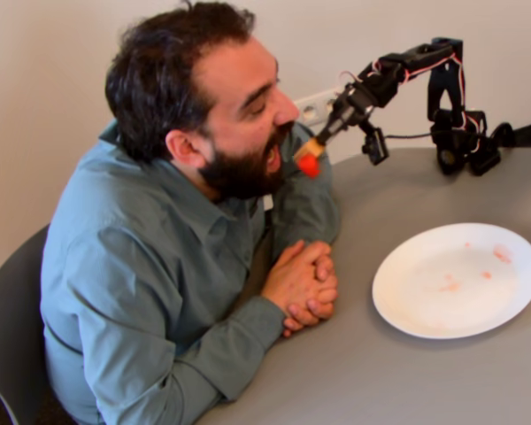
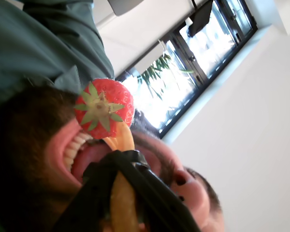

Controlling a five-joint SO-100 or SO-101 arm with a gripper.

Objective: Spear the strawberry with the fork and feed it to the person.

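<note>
Table [image 1: 442, 390], grey, fills lower right of fixed view. Person [image 1: 159, 266] takes up left half of that frame, hands clasped on table edge, head tipped toward centre, mouth wide open. White plate [image 1: 398, 292] at right, holds only pink juice smears, no fruit left on it.

My arm [image 1: 425, 66] comes in from upper right, reaching down-left to the face.

Step in hand, by my read: delivery. Spearing done, fruit off plate, now at the mouth. Next move needs a short, slow push along the fork line into the open mouth, tines kept clear of lips & teeth, then hold till he bites it off.

Fork [image 2: 122, 140], yellow-orange, runs up from lower centre of wrist view; black holder wraps its stem. Gripper [image 1: 347, 111] is clenched on the fork's stem, touching nothing else.

Strawberry [image 2: 105, 108] sits on fork tip, green leaves facing wrist cam, just in front of lower teeth, upper-left-centre of that frame. In fixed view it's at his lips, frame centre, not yet inside
</note>
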